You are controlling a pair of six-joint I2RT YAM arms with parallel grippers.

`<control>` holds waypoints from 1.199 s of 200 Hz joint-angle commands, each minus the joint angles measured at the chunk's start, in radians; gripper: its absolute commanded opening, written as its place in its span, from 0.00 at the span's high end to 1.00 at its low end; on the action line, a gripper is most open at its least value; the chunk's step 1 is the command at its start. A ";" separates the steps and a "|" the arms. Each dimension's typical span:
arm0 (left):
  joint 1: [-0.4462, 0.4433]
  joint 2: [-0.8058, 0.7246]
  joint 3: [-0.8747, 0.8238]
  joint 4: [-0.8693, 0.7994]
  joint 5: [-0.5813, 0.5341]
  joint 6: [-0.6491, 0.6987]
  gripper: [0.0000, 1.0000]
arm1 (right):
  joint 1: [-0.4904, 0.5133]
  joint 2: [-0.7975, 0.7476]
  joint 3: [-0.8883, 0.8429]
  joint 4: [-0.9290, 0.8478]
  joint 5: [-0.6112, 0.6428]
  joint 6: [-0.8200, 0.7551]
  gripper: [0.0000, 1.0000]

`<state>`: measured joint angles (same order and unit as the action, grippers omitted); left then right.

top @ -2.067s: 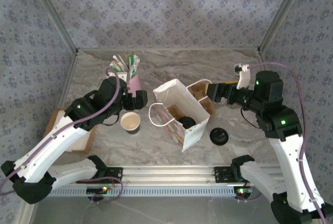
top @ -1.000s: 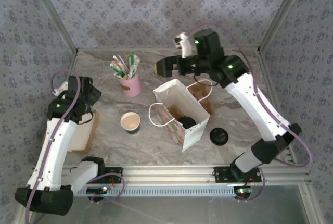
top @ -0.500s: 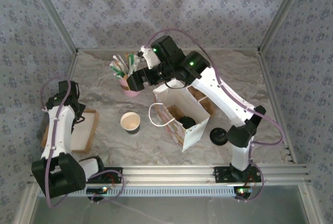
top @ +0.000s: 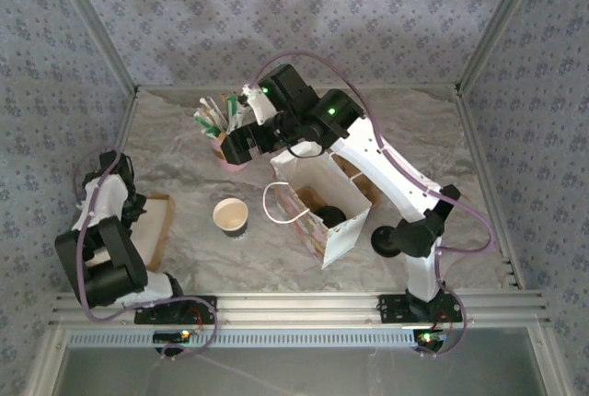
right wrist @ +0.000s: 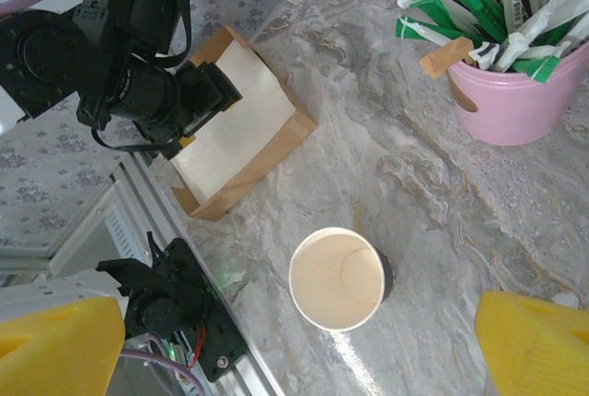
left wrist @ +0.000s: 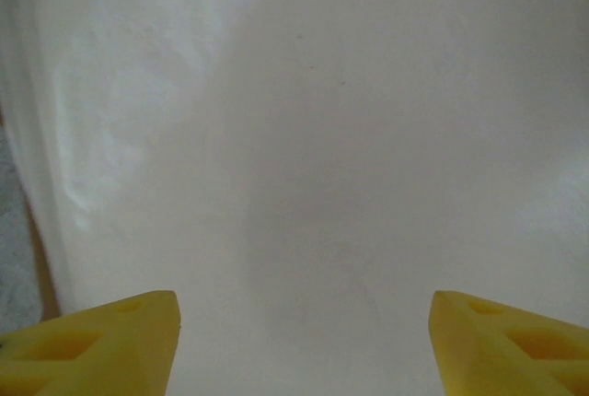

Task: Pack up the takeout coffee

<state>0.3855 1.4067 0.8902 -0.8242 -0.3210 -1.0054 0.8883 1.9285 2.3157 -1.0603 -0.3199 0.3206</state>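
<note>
Coffee cup (right wrist: 337, 278) stands below R claw (right wrist: 296, 345), well under its wide-apart fingers.

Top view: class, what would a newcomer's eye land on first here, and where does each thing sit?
The white bag stands open mid-table. Left of it sits an empty, lidless cup. The right arm stretches across the back toward the pink pot of sticks.

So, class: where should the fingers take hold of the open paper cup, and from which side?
Probably its rim, from above: the paper cup stands upright, mouth open and empty, so the wall can be pinched inside and out.
</note>
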 commanded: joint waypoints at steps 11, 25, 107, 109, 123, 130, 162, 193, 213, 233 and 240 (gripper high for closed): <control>0.030 0.071 -0.020 0.120 0.061 0.080 0.34 | 0.011 0.020 0.039 -0.028 0.015 -0.012 0.00; 0.042 0.093 -0.023 0.140 0.077 0.096 0.36 | 0.010 0.023 0.042 -0.030 0.014 -0.014 0.00; 0.061 0.179 -0.019 0.236 0.088 0.149 0.41 | 0.014 0.030 0.045 -0.038 0.019 -0.017 0.00; 0.061 0.179 -0.020 0.236 0.089 0.150 0.42 | 0.014 0.030 0.045 -0.038 0.019 -0.017 0.00; 0.062 0.188 -0.018 0.240 0.092 0.155 0.42 | 0.014 0.030 0.045 -0.038 0.019 -0.017 0.00; 0.064 0.193 -0.019 0.242 0.095 0.157 0.43 | 0.014 0.032 0.042 -0.038 0.018 -0.017 0.00; 0.063 0.202 -0.027 0.255 0.113 0.162 0.52 | 0.014 0.033 0.042 -0.038 0.019 -0.018 0.00; 0.065 0.188 -0.037 0.256 0.115 0.164 0.62 | 0.014 0.035 0.042 -0.035 0.017 -0.018 0.00; 0.064 0.168 -0.038 0.248 0.117 0.166 0.63 | 0.015 0.035 0.042 -0.036 0.016 -0.019 0.00; 0.064 0.143 -0.035 0.232 0.119 0.169 0.63 | 0.017 0.035 0.043 -0.038 0.016 -0.018 0.00; 0.064 0.135 -0.033 0.227 0.119 0.168 0.63 | 0.018 0.036 0.042 -0.039 0.019 -0.018 0.00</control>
<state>0.4435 1.5795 0.8646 -0.5728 -0.2165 -0.8482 0.8959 1.9495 2.3291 -1.0748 -0.3164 0.3202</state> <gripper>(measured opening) 0.373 0.998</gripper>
